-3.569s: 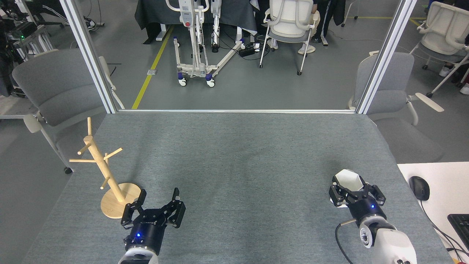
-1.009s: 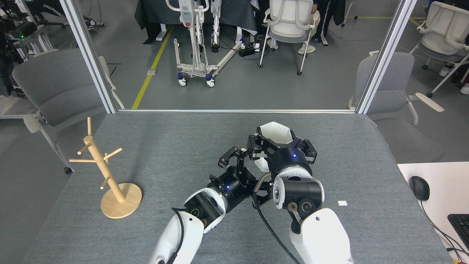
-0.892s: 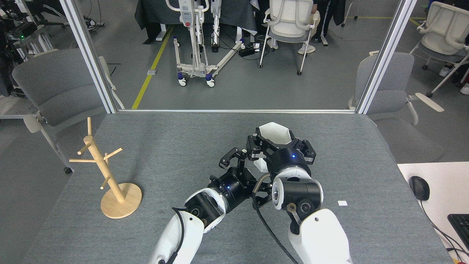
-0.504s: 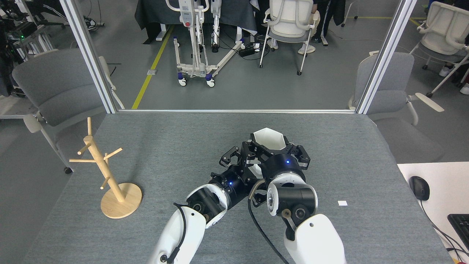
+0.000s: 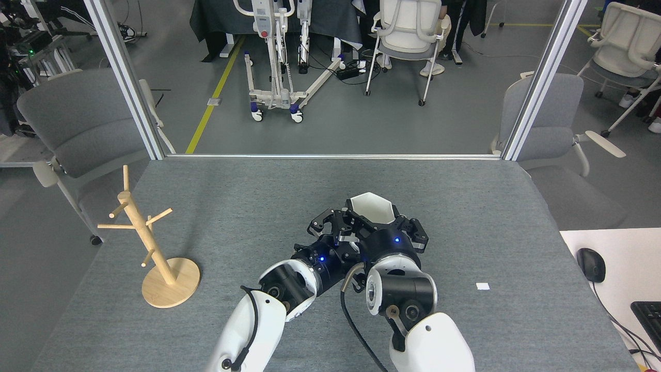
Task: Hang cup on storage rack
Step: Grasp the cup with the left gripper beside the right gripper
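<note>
— Grey felt covers the table (image 5: 465, 196); where is the cup now?

— The cup (image 5: 370, 207) is at the middle of the table, mouth open upward, between the fingers of the right gripper (image 5: 378, 226), which is clenched on its white body.

— And the left gripper?

— The left gripper (image 5: 330, 227) is just beside the cup, on its left, touching or nearly (I cannot tell whether it is spread or closed).

— The storage rack?

— The storage rack (image 5: 150, 243) stands upright, well apart, at the near left.
</note>
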Robot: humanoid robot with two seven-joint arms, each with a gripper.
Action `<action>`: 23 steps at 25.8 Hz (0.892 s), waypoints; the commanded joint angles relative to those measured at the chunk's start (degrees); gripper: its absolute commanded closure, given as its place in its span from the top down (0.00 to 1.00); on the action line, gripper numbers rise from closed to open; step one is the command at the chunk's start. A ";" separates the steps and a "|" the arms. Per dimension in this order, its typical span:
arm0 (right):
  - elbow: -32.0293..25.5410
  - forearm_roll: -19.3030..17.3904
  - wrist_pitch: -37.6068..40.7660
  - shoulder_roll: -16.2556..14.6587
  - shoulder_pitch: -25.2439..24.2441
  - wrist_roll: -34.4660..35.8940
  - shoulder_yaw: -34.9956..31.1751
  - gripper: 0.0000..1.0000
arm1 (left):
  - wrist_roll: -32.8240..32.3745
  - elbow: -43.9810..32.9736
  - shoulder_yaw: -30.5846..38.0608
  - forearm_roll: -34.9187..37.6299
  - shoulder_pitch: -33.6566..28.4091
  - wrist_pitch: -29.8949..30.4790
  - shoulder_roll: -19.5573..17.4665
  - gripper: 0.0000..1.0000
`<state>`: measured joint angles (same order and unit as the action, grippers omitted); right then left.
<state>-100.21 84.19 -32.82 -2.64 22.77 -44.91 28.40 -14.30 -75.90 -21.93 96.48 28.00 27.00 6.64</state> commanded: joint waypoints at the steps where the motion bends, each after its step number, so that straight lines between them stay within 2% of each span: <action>1: 0.01 0.01 2.67 0.44 -0.62 -0.61 2.01 0.00 | -1.08 -0.39 1.45 -0.76 -0.22 1.92 -0.05 0.00; 5: 0.01 0.01 3.29 0.44 -0.88 -0.70 2.19 0.01 | -1.08 -0.39 1.63 -0.76 -0.40 1.92 -0.40 0.00; 6: 0.01 0.01 3.38 0.44 -0.88 -0.70 2.19 0.07 | -1.08 -0.47 1.72 -0.85 -0.49 1.92 -0.49 0.00; 8: 0.01 0.01 3.38 0.44 -0.88 -0.70 2.10 0.27 | -1.08 -0.47 1.72 -0.85 -0.58 1.92 -0.58 0.00; 11: 0.54 0.01 3.47 0.53 -0.88 0.00 1.84 0.78 | -1.08 -0.47 1.80 -0.85 -0.84 1.92 -0.58 0.00; 13: 0.80 0.01 3.47 0.61 -0.88 0.53 1.58 0.95 | -1.17 -0.47 1.80 -0.85 -1.01 1.92 -0.58 0.00; 15: 0.80 -0.17 3.64 0.61 -0.88 1.85 1.49 0.99 | -1.26 -0.47 1.80 -0.85 -1.01 1.83 -0.58 0.00; 23: 0.80 -0.96 5.66 0.53 -0.88 12.22 1.14 0.99 | -1.44 -0.47 1.80 -0.85 -1.10 1.83 -0.58 0.00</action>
<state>-99.40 83.49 -29.58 -2.03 21.85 -37.38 29.56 -15.40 -76.38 -20.11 95.64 26.97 28.26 6.06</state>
